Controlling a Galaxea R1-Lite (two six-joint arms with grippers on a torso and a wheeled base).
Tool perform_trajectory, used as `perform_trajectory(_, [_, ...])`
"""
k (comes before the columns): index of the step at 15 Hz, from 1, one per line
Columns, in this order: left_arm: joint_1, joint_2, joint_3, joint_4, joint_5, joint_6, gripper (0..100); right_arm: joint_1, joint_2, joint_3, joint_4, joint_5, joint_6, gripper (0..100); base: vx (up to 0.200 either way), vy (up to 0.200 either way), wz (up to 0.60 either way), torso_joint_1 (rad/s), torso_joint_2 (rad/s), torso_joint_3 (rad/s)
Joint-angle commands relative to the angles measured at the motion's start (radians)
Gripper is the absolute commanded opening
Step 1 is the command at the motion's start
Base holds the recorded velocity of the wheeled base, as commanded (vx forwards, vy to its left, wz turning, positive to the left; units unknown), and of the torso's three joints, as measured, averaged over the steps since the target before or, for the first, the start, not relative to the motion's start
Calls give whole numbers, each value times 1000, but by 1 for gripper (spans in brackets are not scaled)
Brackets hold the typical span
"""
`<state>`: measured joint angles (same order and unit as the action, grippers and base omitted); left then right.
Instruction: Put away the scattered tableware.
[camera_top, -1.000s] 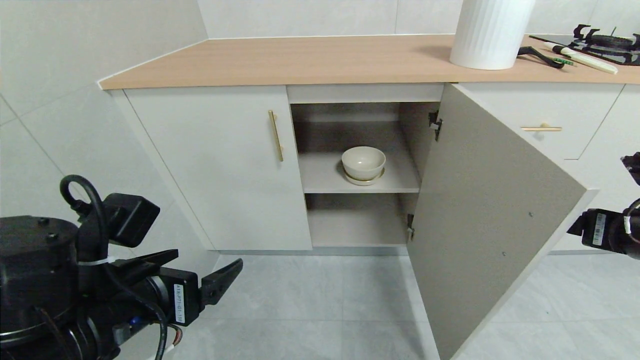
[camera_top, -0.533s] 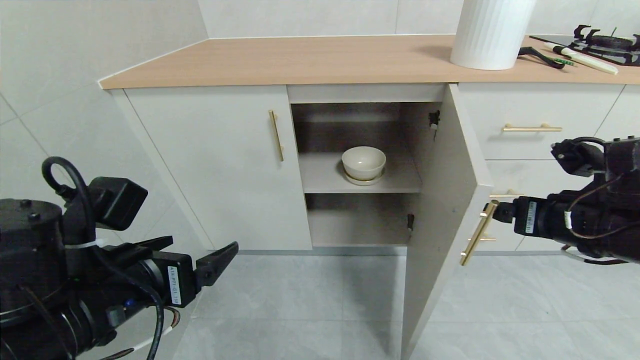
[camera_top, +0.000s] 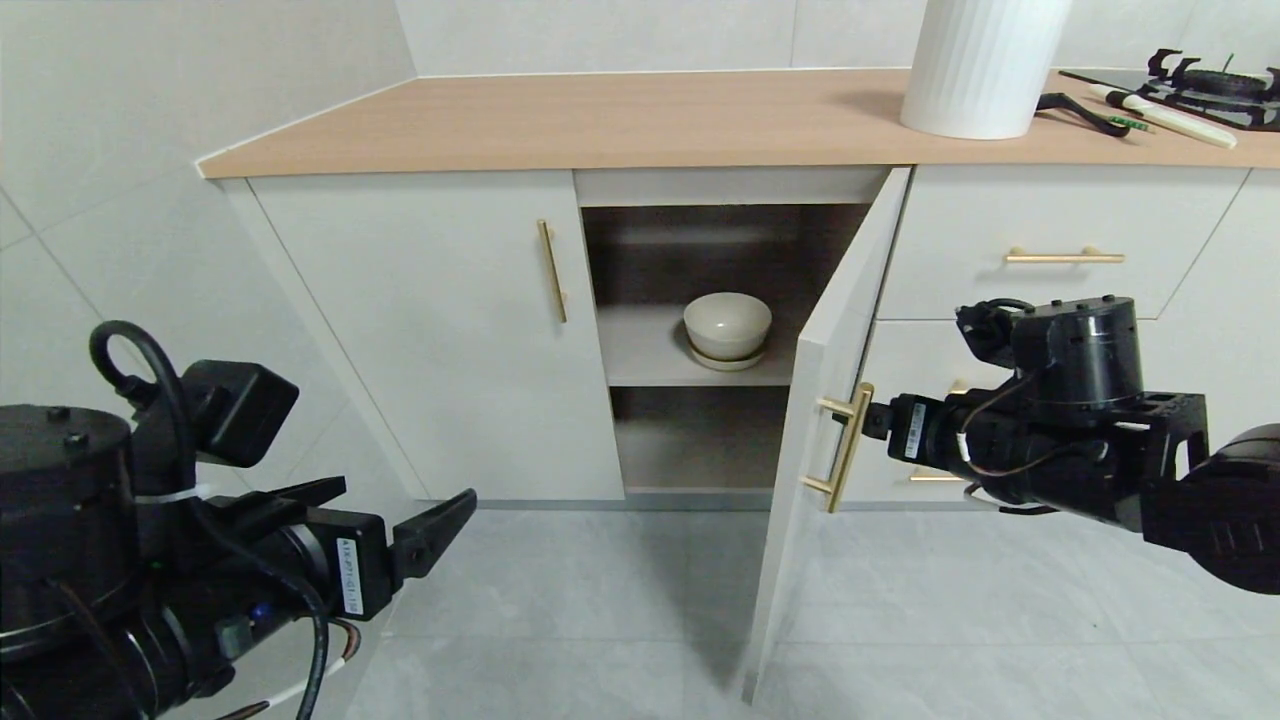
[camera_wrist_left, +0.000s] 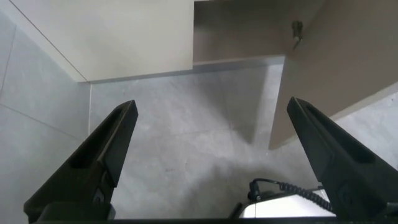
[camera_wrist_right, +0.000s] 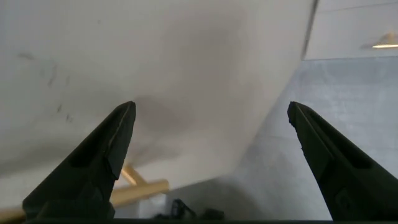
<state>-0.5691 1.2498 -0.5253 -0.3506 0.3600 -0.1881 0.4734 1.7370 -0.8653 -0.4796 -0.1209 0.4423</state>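
A cream bowl (camera_top: 727, 322) sits on a small plate (camera_top: 727, 359) on the upper shelf inside the cabinet. The cabinet's right door (camera_top: 828, 400) stands half open. My right gripper (camera_top: 868, 418) is against that door's outer face beside the gold handle (camera_top: 845, 447). In the right wrist view this gripper (camera_wrist_right: 210, 111) is open, with the door face (camera_wrist_right: 155, 62) close ahead and the handle (camera_wrist_right: 140, 190) near one finger. My left gripper (camera_top: 400, 505) hangs low at the left above the floor, open and holding nothing (camera_wrist_left: 211, 106).
The left cabinet door with its gold handle (camera_top: 551, 271) is shut. Drawers (camera_top: 1064, 256) lie right of the open cabinet. On the wooden counter stand a white ribbed container (camera_top: 982, 65), utensils (camera_top: 1160, 115) and a stove burner (camera_top: 1225, 85). Grey tile floor (camera_top: 620, 600) lies below.
The right door has swung from wide open to half shut. My right arm has moved left with it, staying at the handle. The left arm has barely shifted.
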Motion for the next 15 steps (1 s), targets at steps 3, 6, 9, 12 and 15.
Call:
perform_trajectory(3, [0, 13, 4, 1, 0, -1, 100, 4, 52, 3, -30, -5, 7, 100, 0, 0, 0, 0, 0, 0])
perform_trajectory(6, [-5, 17, 13, 9, -1, 7, 100, 4, 53, 2, -33, -26, 10, 100, 0, 0, 0, 0, 0, 0])
perform_trajectory(9, [-8, 8, 13, 41, -1, 9, 100, 4, 81, 0, -63, -26, 13, 100, 67, 0, 0, 1, -1, 1])
perform_trajectory(12, [-8, 11, 11, 42, -1, 9, 100, 8, 136, -1, -123, -28, 41, 100, 200, 0, 0, -4, 1, 2])
perform_trajectory(15, [-8, 14, 11, 42, -3, 9, 100, 27, 159, -3, -146, -28, 42, 100, 200, 0, 0, 7, 2, -2])
